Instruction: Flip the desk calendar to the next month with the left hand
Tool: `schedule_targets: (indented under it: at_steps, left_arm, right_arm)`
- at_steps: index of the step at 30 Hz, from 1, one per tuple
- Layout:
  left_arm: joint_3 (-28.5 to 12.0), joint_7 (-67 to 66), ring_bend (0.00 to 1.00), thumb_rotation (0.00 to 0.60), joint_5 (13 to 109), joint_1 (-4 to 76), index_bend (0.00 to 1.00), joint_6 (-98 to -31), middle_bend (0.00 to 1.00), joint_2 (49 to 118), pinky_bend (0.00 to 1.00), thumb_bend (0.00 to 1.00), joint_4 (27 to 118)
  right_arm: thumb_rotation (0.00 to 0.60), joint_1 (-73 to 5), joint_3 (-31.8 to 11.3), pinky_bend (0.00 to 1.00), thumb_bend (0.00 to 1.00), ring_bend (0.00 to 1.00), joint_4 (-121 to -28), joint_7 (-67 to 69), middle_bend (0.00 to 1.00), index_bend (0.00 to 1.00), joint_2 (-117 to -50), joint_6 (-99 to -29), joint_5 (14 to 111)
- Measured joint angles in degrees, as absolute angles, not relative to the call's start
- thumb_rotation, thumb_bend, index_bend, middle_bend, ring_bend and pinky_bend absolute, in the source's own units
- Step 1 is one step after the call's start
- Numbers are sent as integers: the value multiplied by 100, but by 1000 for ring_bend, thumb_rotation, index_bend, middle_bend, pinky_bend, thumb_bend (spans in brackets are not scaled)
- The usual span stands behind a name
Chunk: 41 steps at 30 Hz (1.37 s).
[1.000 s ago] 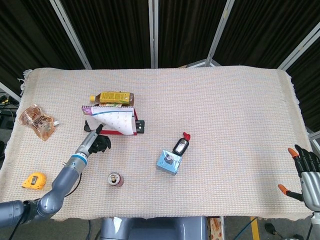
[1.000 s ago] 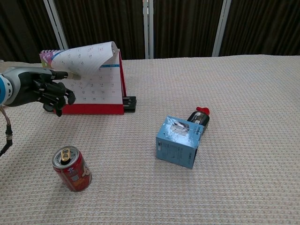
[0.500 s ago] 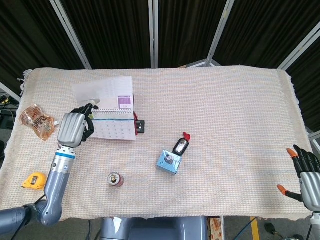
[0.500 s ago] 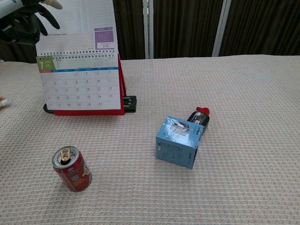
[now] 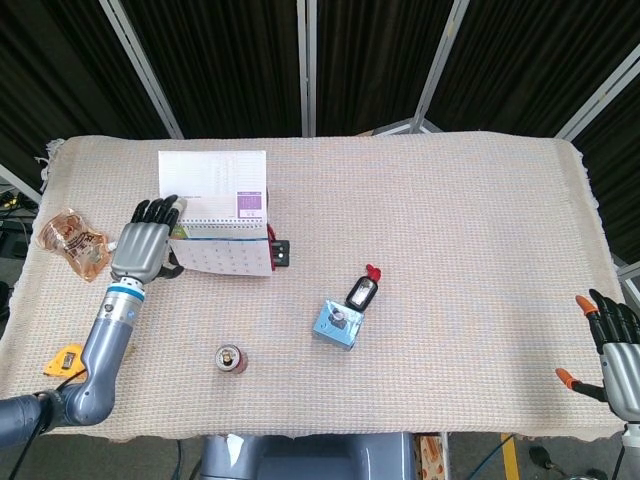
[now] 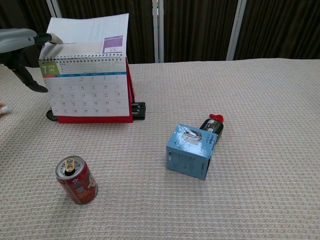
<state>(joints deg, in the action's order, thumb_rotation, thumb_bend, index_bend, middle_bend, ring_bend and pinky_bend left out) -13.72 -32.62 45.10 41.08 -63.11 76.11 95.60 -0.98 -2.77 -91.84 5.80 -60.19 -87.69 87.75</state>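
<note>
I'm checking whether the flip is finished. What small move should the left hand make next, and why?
Probably push the lifted page on over the rings and back. It stands upright above the desk calendar, not yet folded behind, though the July sheet already shows. The left hand has a fingertip at the page's left edge.

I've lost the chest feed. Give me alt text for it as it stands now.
A red-based desk calendar stands at left, its flipped page upright above the spiral and a July grid facing the camera; the left hand touches the page's upper left edge. A red soda can stands in front, and a blue box lies mid-table.
</note>
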Motion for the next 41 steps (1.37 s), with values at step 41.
schedule_targets:
  at_steps: [41]
  left_arm:
    - [395,-1816,0,600,7796,1438,0,-9167,0,7358,0,174,9601]
  right_arm:
    - [600,-106,-290,0,25,0,-9198,397,0,0,-6074,-8814,8813]
